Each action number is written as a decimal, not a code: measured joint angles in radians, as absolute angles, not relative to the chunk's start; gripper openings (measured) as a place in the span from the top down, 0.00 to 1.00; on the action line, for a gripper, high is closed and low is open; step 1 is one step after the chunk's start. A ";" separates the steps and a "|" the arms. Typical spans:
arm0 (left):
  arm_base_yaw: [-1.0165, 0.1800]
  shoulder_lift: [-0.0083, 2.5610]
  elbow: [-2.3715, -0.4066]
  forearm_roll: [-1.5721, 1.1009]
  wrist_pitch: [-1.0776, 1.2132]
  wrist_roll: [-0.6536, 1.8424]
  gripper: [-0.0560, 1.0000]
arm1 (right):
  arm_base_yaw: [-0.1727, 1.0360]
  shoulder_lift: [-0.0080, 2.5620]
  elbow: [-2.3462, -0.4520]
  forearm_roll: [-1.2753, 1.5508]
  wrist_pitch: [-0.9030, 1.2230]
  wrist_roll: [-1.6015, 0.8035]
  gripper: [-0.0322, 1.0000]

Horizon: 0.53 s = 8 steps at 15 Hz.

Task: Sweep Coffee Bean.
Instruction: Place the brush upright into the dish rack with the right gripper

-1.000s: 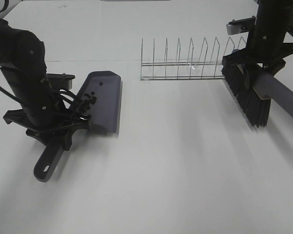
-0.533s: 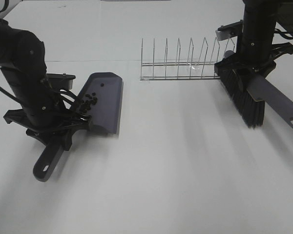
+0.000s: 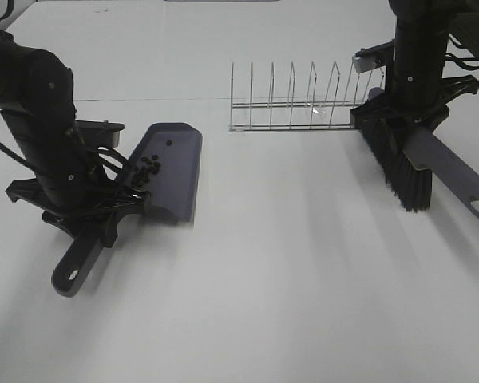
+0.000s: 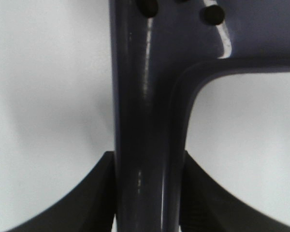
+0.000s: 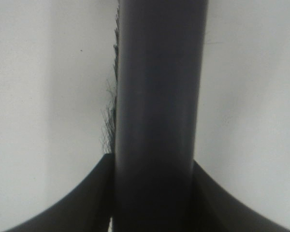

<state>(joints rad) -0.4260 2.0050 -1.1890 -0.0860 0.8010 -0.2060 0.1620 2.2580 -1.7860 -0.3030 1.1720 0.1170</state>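
From above, the coffee bean (image 3: 148,170) cluster lies in the grey dustpan (image 3: 176,155), at the counter's (image 3: 287,263) left side. The view from above also shows the grips: the left end effector (image 4: 147,193) is clenched on the dustpan handle, and the right end effector (image 5: 152,193) is clenched on the brush (image 3: 401,159) handle.

One dustpan (image 3: 176,163) is counted at nine o'clock on the single white table (image 3: 287,279), and one brush (image 3: 403,171) at two o'clock. One wire rack (image 3: 291,108) is seen at one o'clock, and at least seven upright dividers are counted on it. Roughly a dozen coffee beans (image 3: 148,170) are made out in the pan, but an exact number cannot be told. Two grippers are counted: the left gripper (image 4: 147,193) and the right gripper (image 5: 152,193).
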 joint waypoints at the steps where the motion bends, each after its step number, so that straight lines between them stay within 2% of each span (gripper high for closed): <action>1: -0.426 2.005 -1.189 -0.086 0.801 -0.206 0.64 | 0.162 2.258 -1.786 -0.303 1.150 0.118 0.70; 8: -0.426 2.005 -1.189 -0.086 0.801 -0.206 0.64 | 0.162 2.285 -1.847 -0.302 1.060 0.140 0.70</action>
